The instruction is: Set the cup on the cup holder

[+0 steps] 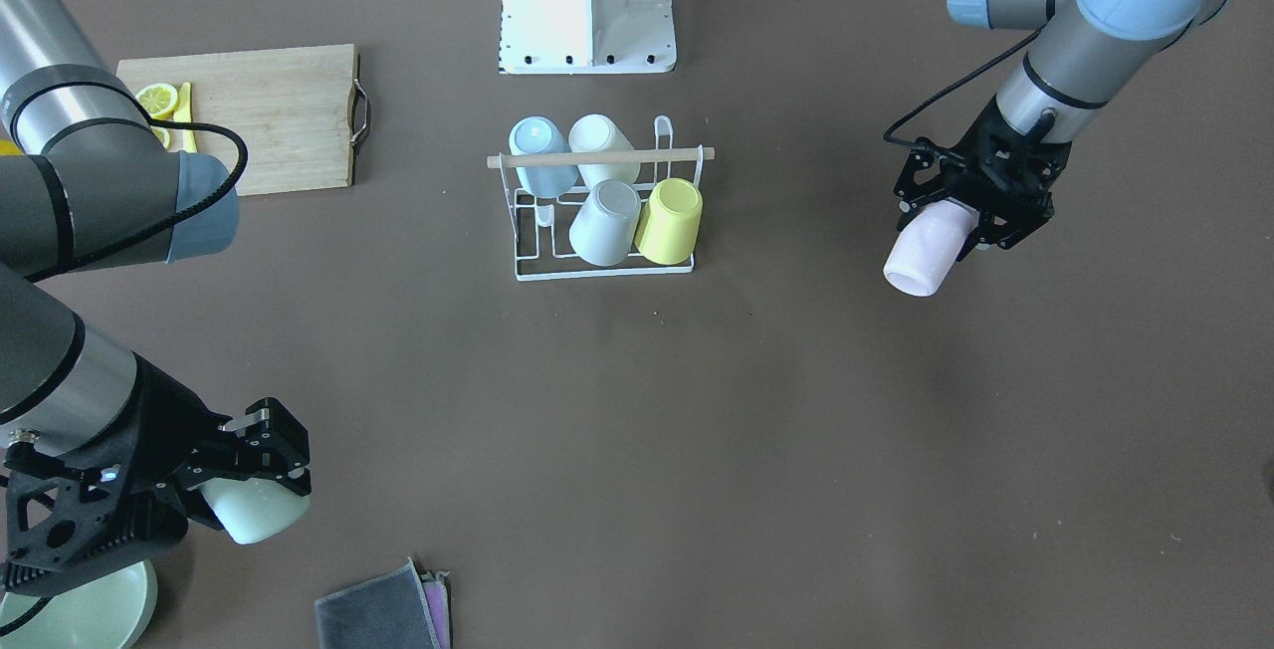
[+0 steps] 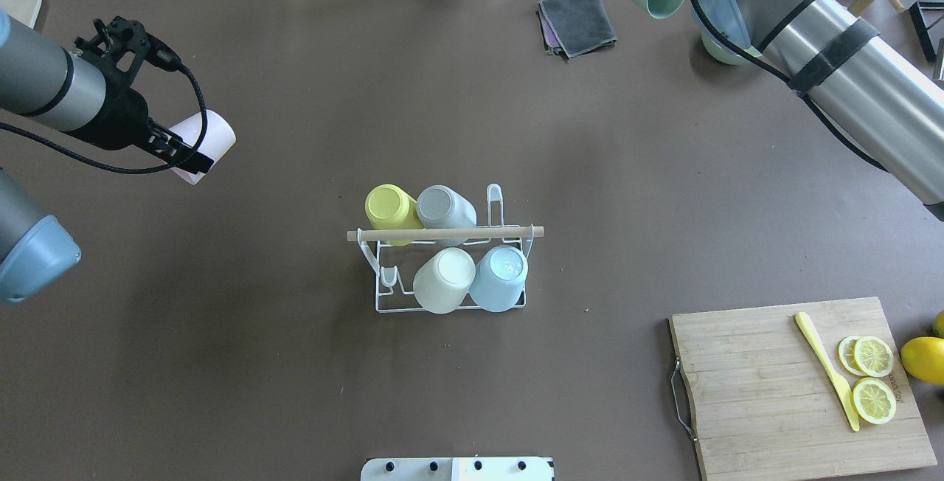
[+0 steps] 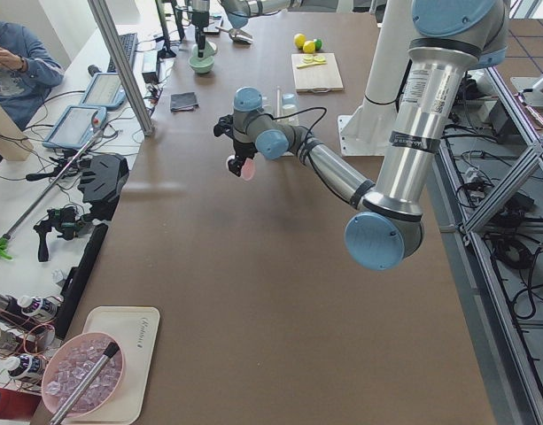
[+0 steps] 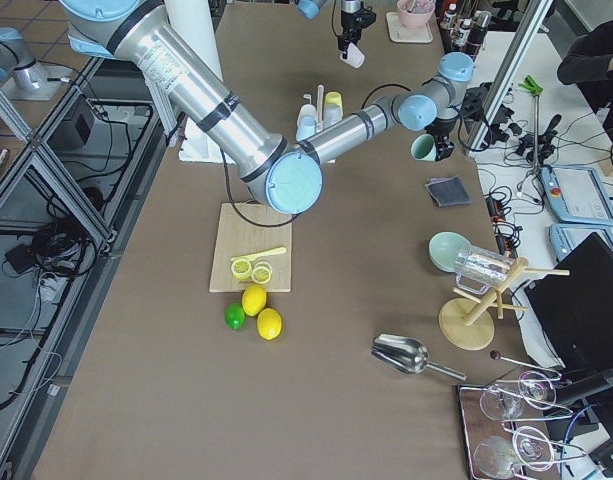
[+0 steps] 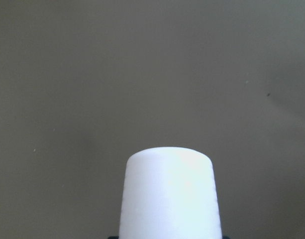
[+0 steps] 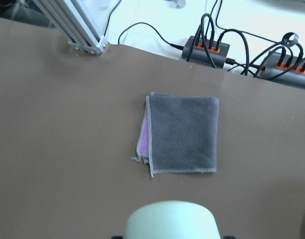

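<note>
- My left pincer is clenched on the pink cup. It holds the cup tilted above the table, well apart from the cup holder. I judge the tilt suits the slant of a prong.
- My right pincer grasps a mint cup near the grey cloth and a mint bowl, also far from the holder (so two cups wait in the air).
- The holder stands mid-table with four cups on it: yellow, grey, cream and blue. Two prongs look bare, one at the holder's end and one by the grey cup, so I judge those are the free places.
- Each wrist view shows only a cup's end, not my fingers.
- I cannot tell whether the pink cup's mouth or base points outward.
- The loaded prongs are hidden under their cups.
</note>
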Robot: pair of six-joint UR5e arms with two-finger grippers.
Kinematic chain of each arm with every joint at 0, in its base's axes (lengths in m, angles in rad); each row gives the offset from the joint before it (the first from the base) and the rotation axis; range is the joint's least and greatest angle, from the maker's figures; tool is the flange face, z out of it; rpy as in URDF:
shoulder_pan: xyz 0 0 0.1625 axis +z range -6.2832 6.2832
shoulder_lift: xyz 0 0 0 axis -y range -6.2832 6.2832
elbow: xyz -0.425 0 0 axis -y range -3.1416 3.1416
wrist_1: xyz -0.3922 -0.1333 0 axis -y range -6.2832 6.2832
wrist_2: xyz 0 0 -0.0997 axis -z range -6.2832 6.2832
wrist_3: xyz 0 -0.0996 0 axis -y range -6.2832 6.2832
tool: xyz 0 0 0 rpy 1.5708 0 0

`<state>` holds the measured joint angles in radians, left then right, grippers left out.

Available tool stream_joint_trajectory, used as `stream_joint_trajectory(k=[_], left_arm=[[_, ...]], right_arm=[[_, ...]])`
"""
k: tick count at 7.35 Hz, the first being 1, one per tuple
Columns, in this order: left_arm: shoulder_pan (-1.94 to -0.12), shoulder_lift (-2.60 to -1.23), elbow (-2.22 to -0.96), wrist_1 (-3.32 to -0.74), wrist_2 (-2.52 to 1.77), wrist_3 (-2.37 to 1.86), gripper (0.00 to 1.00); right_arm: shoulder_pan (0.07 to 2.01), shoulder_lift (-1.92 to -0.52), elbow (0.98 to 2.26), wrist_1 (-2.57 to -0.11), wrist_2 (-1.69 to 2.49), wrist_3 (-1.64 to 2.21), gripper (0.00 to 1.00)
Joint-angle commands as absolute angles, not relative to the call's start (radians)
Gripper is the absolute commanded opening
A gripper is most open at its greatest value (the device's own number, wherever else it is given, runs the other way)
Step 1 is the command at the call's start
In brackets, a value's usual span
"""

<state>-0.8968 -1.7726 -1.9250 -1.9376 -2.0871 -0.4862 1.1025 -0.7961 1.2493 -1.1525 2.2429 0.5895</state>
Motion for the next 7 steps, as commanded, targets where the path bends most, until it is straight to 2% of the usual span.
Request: stream_joint_trajectory(k=[1,3,5,7], left_arm=[[-0.765,-1.675,-1.968,-2.336,-1.832,-0.715,0.38],[-0.594,-1.671,-1.974,-2.559,-1.514,-0.807,0.38],[-0.429,-1.669,-2.035,-2.603,-1.229,-0.808,0.39],[-0.306,-1.669,-2.071,-2.632,-1.012,-0.804,0.39]], right_arm=[[1.072,-0.880,1.261,-0.827,2.156,0.691,0.00],[1.051,-0.926,1.272,-0.586,2.050,0.802,0.00],[1.036,-0.998,1.322,-0.360,1.979,0.931,0.00],[0.973,-1.011,1.330,-0.173,1.909,0.981,0.00]])
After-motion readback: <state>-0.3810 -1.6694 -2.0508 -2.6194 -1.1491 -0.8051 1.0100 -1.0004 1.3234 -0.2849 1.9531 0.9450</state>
